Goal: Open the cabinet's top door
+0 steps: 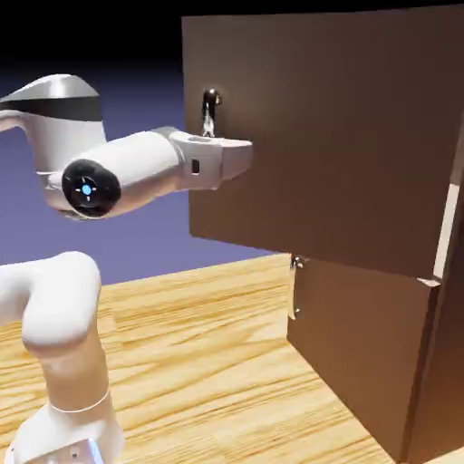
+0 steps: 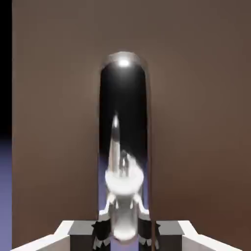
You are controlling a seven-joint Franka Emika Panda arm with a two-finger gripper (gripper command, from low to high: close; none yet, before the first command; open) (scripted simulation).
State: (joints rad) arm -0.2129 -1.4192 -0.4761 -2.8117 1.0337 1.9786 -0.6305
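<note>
At gripper (image 2: 125,236), jaws clamped on silver handle (image 2: 123,98). Showing top door (image 1: 335,136) swung out from cabinet (image 1: 449,362), above shorter door (image 1: 358,335) in exterior view.

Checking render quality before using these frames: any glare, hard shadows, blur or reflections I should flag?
Exterior view: upper backdrop nearly black, table brightly lit, cabinet side by the lower door dark. Hand view: blown-out highlights on the handle, mirror-like reflections low on it, door panel looks soft and nearly textureless.
</note>
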